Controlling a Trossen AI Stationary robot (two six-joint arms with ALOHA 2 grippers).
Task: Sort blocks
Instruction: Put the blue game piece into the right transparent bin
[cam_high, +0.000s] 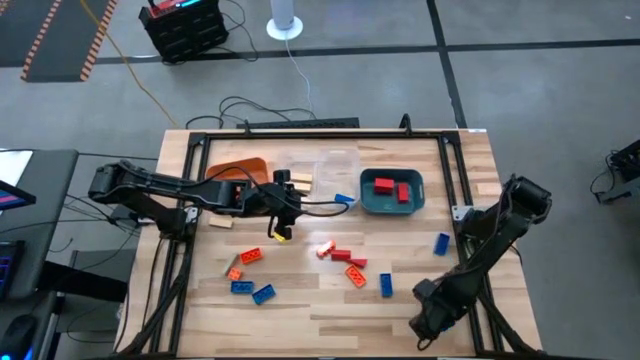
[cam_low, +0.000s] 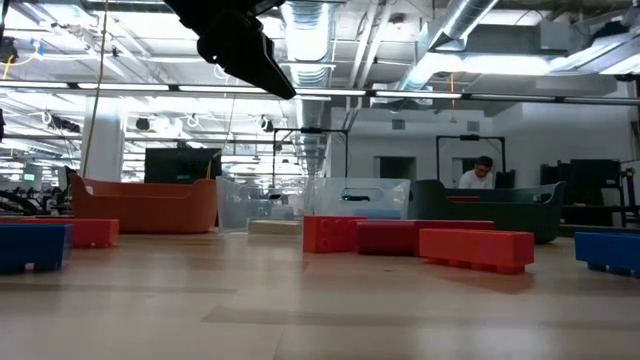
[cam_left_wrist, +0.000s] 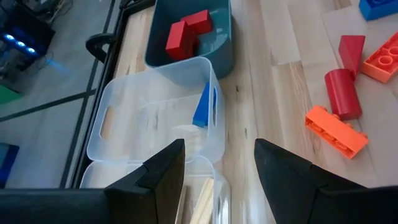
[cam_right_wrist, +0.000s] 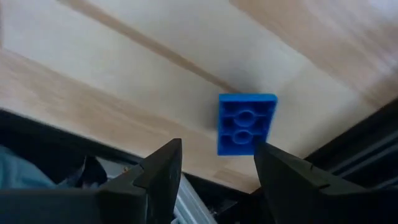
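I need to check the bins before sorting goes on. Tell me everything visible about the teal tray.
The teal tray is a dark teal rectangular bin, plastic-looking, with rounded corners and low walls. It sits upright and flat at the table's far side, right of the clear tray, close to it; contact is unclear. Inside lie red blocks, two clustered in the left wrist view. Nothing grips it.

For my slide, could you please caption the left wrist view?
Open left gripper hovers over clear tray; red blocks lie in teal tray.
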